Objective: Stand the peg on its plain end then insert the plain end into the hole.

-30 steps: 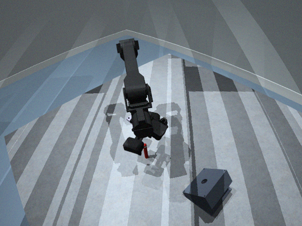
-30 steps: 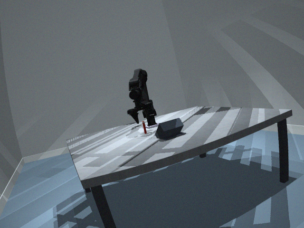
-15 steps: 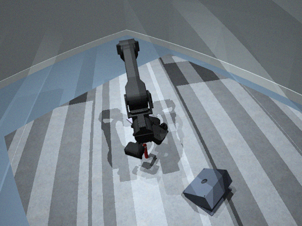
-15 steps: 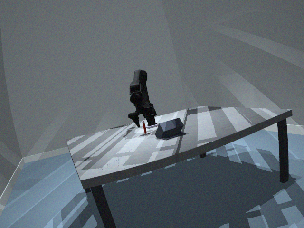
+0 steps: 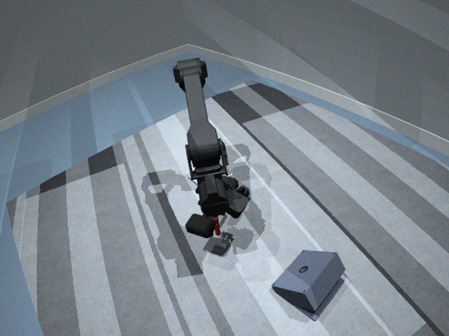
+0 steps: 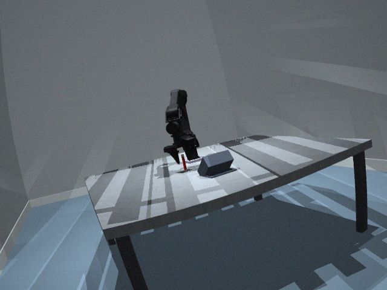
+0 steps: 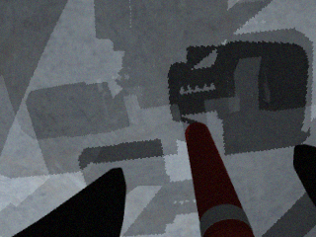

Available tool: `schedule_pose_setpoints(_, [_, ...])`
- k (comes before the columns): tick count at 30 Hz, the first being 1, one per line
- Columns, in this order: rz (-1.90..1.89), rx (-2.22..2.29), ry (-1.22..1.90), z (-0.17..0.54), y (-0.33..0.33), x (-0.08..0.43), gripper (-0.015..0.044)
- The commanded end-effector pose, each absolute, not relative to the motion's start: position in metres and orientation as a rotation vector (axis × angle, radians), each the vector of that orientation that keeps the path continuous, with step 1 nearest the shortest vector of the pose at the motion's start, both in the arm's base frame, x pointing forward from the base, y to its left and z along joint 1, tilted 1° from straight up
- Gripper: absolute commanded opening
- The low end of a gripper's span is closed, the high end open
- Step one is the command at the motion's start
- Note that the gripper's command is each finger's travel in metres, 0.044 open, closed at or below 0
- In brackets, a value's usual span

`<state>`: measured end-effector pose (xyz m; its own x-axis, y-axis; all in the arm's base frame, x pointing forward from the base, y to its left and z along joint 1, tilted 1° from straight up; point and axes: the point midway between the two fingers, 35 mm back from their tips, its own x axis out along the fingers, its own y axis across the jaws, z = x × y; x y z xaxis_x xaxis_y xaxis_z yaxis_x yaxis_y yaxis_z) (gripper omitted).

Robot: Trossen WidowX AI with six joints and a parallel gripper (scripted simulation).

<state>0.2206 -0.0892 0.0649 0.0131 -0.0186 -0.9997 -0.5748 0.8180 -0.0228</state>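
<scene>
The red peg (image 5: 217, 227) (image 6: 183, 162) (image 7: 212, 183) stands upright on the table, its plain end down. Its pale band (image 7: 224, 214) shows near the upper end in the wrist view. My gripper (image 5: 222, 223) (image 6: 186, 161) (image 7: 208, 168) is open and reaches down around the peg, with one finger on each side. In the wrist view there is a gap between the peg and each finger. The sloped panel (image 5: 320, 266) (image 6: 215, 162) stands apart from the peg, and its round hole (image 5: 303, 269) faces up at a slant. The hole is not visible in the exterior view.
The striped table (image 5: 98, 310) (image 6: 124, 199) carries the peg and the panel. The panel's thin base plate (image 5: 328, 299) sticks out beneath its block. Dark shadows of the arm fall around the peg.
</scene>
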Motion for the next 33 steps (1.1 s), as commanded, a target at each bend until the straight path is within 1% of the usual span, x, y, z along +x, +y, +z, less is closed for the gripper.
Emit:
schedule_pose_setpoints(1, [0.461, -0.497, 1.509, 0.066, -0.089, 0.221, 0.0256])
schedule_pose_setpoints(10, [0.461, -0.497, 1.509, 0.066, -0.089, 0.221, 0.0020])
schedule_pose_setpoints(13, [0.461, -0.497, 1.509, 0.066, -0.089, 0.221, 0.0000])
schedule_pose_setpoints(21, [0.461, -0.497, 1.509, 0.071, -0.089, 0.222, 0.0000])
schedule_pose_setpoints(33, [0.461, -0.497, 1.513, 0.111, -0.089, 0.224, 0.0000])
